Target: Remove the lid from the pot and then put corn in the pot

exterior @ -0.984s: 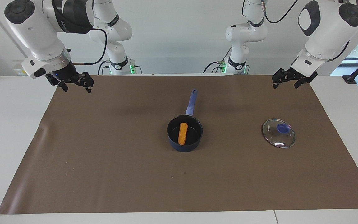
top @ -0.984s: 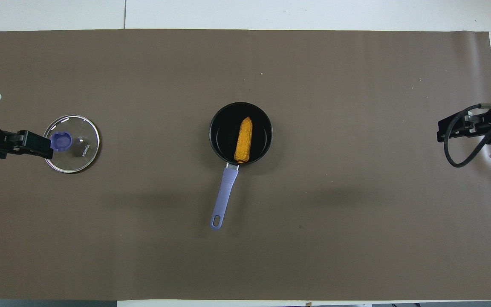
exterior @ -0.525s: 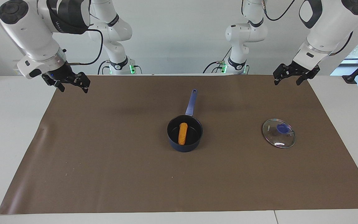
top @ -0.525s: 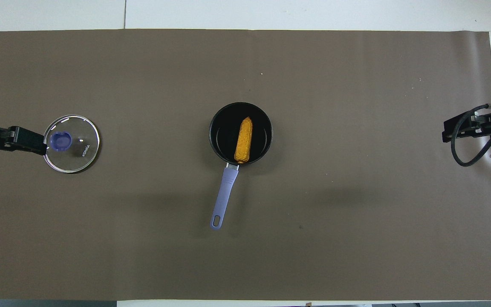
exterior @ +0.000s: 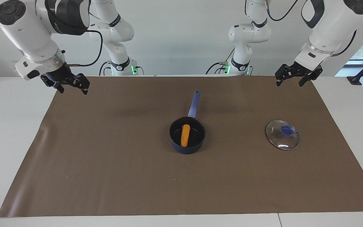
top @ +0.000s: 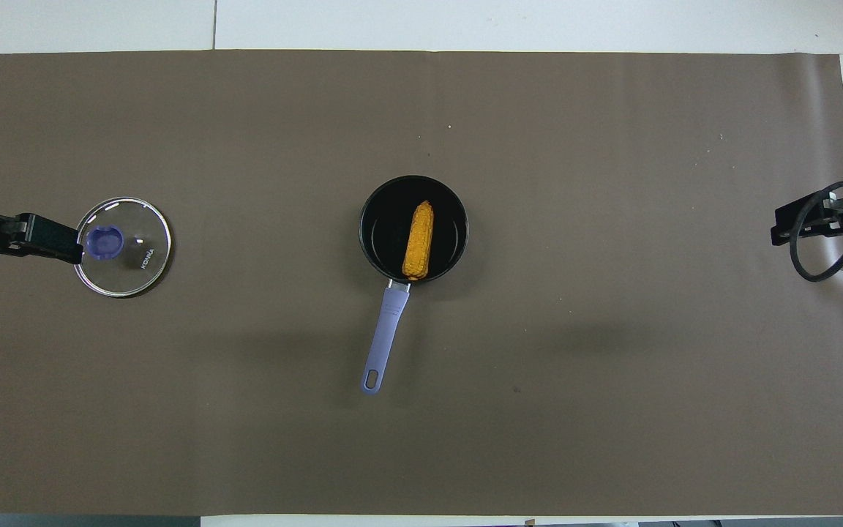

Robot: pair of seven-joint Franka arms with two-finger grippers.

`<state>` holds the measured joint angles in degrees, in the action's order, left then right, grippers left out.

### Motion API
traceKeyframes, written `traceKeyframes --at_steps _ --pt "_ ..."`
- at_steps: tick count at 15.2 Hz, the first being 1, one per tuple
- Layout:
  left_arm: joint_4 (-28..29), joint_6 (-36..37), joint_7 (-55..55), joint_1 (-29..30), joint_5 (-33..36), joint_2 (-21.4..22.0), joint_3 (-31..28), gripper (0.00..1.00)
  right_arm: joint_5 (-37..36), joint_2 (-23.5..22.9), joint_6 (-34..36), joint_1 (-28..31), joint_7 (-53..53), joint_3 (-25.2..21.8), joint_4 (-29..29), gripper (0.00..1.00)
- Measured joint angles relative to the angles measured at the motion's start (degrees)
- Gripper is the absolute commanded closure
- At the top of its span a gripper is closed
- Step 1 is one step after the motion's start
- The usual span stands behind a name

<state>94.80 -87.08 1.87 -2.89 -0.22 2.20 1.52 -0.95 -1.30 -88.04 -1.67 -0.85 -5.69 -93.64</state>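
Both empty claws spread; the lid (top: 123,247) reads "KONKA", corn (top: 419,240) in pot (top: 374,233).

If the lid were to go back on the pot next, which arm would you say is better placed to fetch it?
Left, probably: the lid lies at its end of the table, with the left gripper raised nearby; the right gripper hangs past the pot.
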Motion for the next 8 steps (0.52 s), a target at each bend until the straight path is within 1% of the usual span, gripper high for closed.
traceKeyframes --at_steps 8 --pt "0.0 0.0 0.0 -0.2 0.0 0.0 0.1 0.0 1.1 0.0 0.0 0.6 1.5 -0.1 0.2 0.0"
